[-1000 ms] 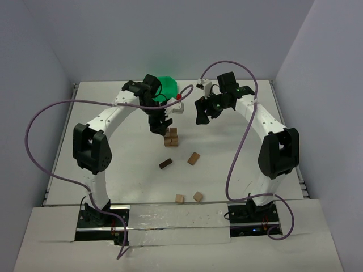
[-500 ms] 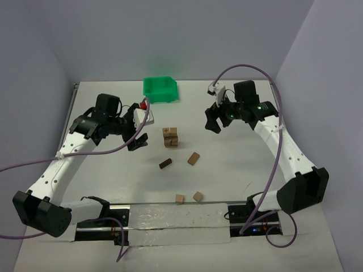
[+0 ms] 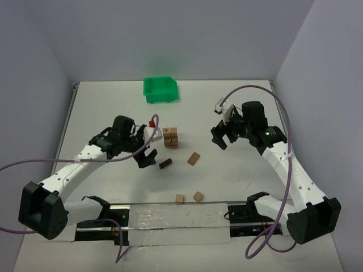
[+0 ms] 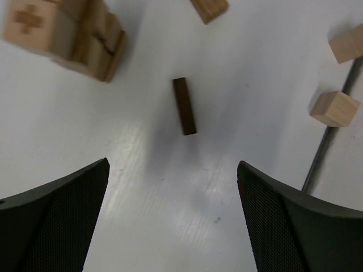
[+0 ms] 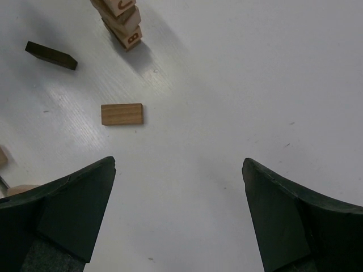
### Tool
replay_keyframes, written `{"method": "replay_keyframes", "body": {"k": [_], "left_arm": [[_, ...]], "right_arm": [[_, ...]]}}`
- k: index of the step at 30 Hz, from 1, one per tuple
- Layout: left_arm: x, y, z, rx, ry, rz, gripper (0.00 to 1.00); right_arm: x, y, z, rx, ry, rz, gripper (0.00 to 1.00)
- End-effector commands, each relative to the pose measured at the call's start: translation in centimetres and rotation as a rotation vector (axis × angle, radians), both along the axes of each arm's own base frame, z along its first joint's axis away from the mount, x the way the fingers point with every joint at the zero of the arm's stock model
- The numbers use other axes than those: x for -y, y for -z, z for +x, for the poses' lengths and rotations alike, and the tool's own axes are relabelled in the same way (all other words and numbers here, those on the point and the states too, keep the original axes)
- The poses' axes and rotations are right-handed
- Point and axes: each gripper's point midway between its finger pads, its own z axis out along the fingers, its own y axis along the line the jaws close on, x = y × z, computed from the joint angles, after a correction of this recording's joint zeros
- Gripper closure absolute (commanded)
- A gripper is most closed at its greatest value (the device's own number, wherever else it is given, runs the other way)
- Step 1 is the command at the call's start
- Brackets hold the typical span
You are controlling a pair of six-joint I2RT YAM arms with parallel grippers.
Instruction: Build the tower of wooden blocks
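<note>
The left arm is swinging in and the right arm is rising away from the wood block tower (image 3: 171, 137), which is standing mid-table as a short stack. Left gripper (image 3: 146, 157) and right gripper (image 3: 220, 137) are hanging spread wide, empty. A dark bar (image 3: 165, 164), a tan bar (image 3: 194, 158) and two cubes (image 3: 180, 198) are lying loose, waiting to be stacked, so the build is looking only partly done

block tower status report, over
Open and empty: left tool by the dark bar, right tool right of the tower. Short stack only; three tan blocks loose on the table. Nothing in the way.
</note>
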Motion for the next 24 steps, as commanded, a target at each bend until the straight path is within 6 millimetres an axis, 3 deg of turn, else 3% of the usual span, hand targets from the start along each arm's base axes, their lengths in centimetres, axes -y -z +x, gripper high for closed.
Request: {"method": "replay_keyframes", "body": {"k": [1,5,12,24], "left_arm": [[2.9,0.2,0.4,0.09,-0.017,-0.048,0.02],[3.6,2.8,1.0,0.096,-0.048,0.015,0.18],[5.3,4.7,2.7,0.086,-0.08,0.047,0.32],[6.1,7.0,1.6,-0.01,-0.044,0.064,0.37]], "right_arm": [[0.4,-1.5,0.6,0.134,0.013,0.0,0.0],[0.6,-1.3,0.5,0.164,0.0,-0.013,0.0],[0.5,-0.8,0.7,0.172,-0.017,-0.028,0.0],[0.6,-1.2,1.0,0.21,-0.039,-0.049,0.0]]}}
